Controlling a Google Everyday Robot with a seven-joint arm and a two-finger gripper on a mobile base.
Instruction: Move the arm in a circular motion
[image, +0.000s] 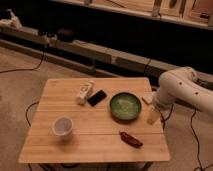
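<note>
White arm (182, 90) in from right edge, bent at bulbous joint, last segment angled down & left. Tan hand (153, 115) at tip, well above right edge of tabletop (95, 135), just beside green bowl (125, 106); apart or together – can't tell. White cup (62, 126) front left, well apart from arm

smooth white arm (186, 90), tan gripper (153, 115) beside glossy green bowl (125, 106), wooden table (95, 146)
</note>
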